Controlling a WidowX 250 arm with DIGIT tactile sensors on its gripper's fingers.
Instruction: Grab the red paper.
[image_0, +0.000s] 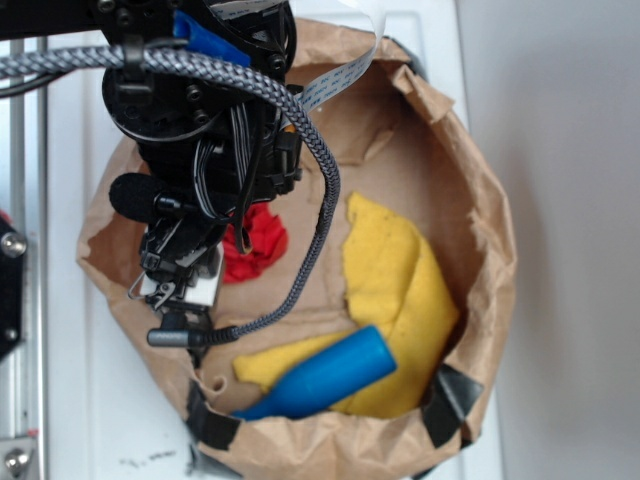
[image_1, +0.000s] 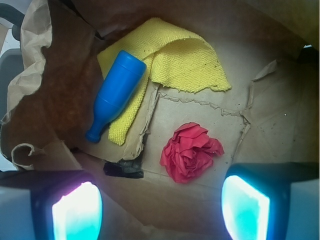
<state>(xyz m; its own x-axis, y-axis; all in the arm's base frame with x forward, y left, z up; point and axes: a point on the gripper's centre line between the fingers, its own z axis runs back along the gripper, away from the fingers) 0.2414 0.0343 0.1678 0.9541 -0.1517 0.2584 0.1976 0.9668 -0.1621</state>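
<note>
Your red paper (image_1: 190, 151) is sitting on the brown floor of the paper bag (image_1: 55, 75), a crumpled little wad with rose-like folds, and nothing is touching it. In the wrist view it lies just above the gap between the two fingers (image_1: 77, 212), a bit closer to the right-hand one. Those fingers are spread wide apart, with nothing between them, and their pads glow cyan at the bottom corners of that view. So the gripper (image_1: 160, 210) hangs over the wad, empty.

From the exterior view you only see part of the red paper (image_0: 262, 243), since the arm and its thin black wires cover its left side.

Moving outward, there's a torn flap of bag paper running along the floor right by the wad. Past that flap you've got the yellow cloth (image_1: 175, 55), folded and knit-looking, well apart from the red paper. A blue bottle-shaped cylinder (image_1: 115, 92) lies tilted on the cloth's edge, narrow neck pointing down-left in the wrist view. The bag's rim is rolled down, with black tape (image_0: 450, 400) on it, and the whole thing sits on a white worktop (image_0: 70, 400).
</note>
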